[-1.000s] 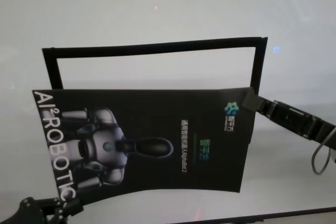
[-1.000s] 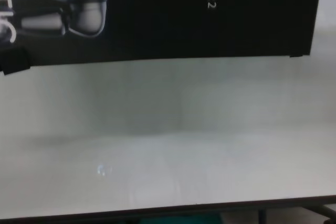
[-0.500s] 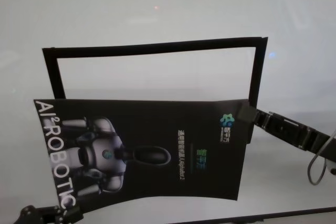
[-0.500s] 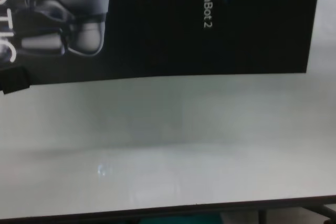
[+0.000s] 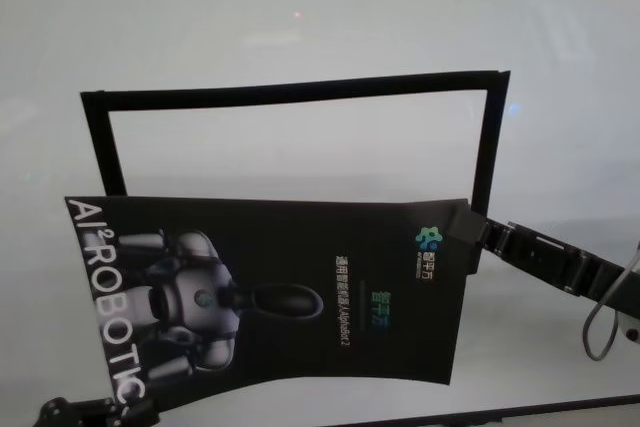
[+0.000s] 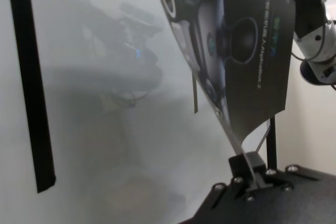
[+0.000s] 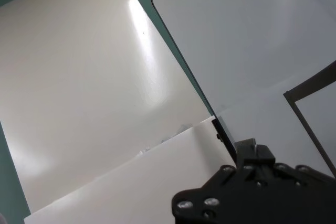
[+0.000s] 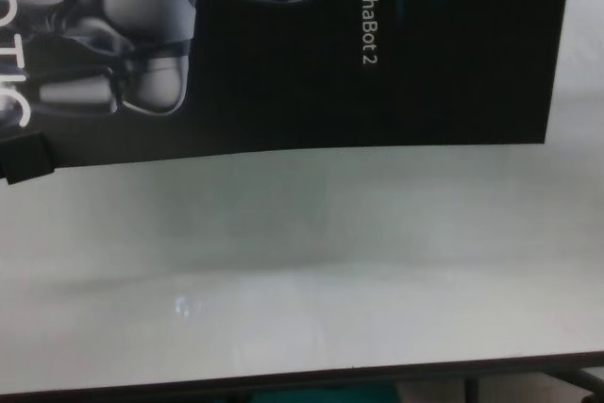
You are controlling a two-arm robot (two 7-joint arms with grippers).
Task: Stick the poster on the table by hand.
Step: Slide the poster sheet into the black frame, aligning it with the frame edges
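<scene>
We hold the poster (image 5: 290,292) above the desk (image 5: 300,7), stretched between our two claws and sagging a little along its near edge. Our left claw (image 5: 125,409) pinches the near left corner by the white lettering, its jaws closed narrow on the sheet's edge, as the left wrist view also shows (image 6: 251,167). Our right claw (image 5: 466,226) is clamped on the far right corner beside the small logo. The poster hangs partly over the near side of the black frame of strips (image 5: 300,92) laid out on the desk, with most of the sheet nearer us than that frame.

The chief risk, as we judge it, is misalignment — the sheet sits askew to the frame, its left edge running at a slant, so if we lower it as it hangs it may land crooked or overlap a strip. A second risk lies in the sag: the slack middle could touch the desk first and trap a wrinkle or bubble before the corners settle. Each grip is on only a thin margin of paper, so uneven pull between the arms could tear a corner or let it slip free. We cannot tell whether any part of the sheet already touches the desk.
</scene>
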